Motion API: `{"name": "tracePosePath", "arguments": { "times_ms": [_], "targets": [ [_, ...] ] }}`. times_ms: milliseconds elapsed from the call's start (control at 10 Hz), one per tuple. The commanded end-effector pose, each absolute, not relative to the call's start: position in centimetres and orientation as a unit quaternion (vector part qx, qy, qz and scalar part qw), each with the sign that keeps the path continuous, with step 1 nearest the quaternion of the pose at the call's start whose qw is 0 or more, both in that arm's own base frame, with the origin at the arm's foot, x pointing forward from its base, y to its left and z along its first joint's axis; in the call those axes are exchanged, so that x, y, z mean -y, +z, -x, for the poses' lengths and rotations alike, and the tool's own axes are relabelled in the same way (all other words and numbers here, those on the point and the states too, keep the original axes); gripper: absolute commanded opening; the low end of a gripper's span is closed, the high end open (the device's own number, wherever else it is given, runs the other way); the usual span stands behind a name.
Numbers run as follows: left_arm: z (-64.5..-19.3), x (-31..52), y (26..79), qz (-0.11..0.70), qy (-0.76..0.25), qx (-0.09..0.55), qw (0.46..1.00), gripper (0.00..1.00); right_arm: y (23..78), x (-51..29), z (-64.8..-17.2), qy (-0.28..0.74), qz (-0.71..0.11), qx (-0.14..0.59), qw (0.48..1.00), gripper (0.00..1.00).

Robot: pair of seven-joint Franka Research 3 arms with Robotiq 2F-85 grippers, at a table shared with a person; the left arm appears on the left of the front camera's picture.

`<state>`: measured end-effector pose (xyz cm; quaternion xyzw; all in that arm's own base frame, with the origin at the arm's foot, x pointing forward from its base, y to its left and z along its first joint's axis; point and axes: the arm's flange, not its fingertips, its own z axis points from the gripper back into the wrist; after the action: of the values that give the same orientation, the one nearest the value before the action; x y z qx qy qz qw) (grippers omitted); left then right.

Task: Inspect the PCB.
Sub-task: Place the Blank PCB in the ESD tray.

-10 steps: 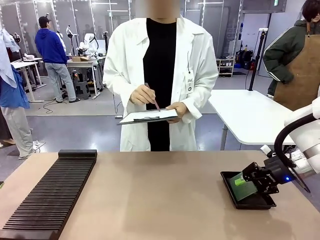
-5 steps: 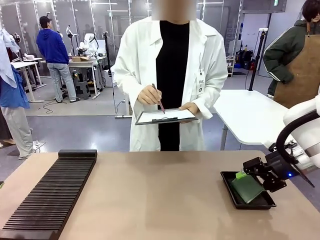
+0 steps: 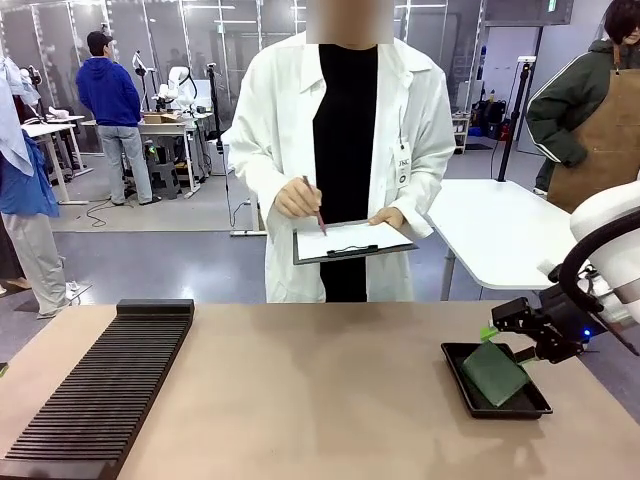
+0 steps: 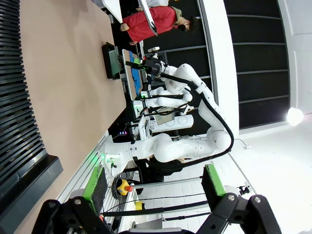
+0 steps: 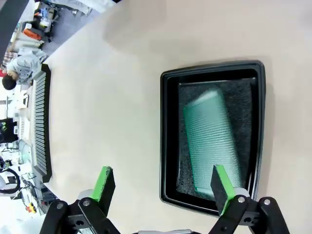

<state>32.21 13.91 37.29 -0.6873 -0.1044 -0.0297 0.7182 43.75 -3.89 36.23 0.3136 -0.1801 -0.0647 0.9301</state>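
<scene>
Workshop floor behind; tan table [image 3: 320, 390] shared with a person in a white lab coat at the far side. PCB [image 3: 494, 373] is tilted up, not yet flat, inside the black tray [image 3: 462, 385] at the table's right end, slightly askew, free of any grip. Right gripper [image 3: 497, 325] sits just above the tray's far edge, jaws spread wide, nothing between them. Left gripper [image 4: 153, 187] is parked off to the side, jaws likewise apart and empty. Slotted black rack [image 3: 100, 390] at table left. Person holds a clipboard [image 3: 352, 241] and pen [image 3: 313, 205]. Judgement: board is delivered to the tray; the inspection itself appears to be pending or under way.
</scene>
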Motion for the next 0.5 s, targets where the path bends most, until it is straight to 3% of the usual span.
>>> {"name": "tracePosePath", "arguments": {
  "times_ms": [0,400],
  "targets": [
    [-31.89,-13.91,37.71,0.685,-0.029,0.099,0.721,1.0,37.68,3.12,-43.35,-0.07,-0.294,0.187,0.935,1.0],
    [-31.89,-13.91,37.71,0.685,-0.029,0.099,0.721,1.0,37.95,3.54,-43.7,-0.057,-0.306,0.194,0.93,1.0]
  ]
}}
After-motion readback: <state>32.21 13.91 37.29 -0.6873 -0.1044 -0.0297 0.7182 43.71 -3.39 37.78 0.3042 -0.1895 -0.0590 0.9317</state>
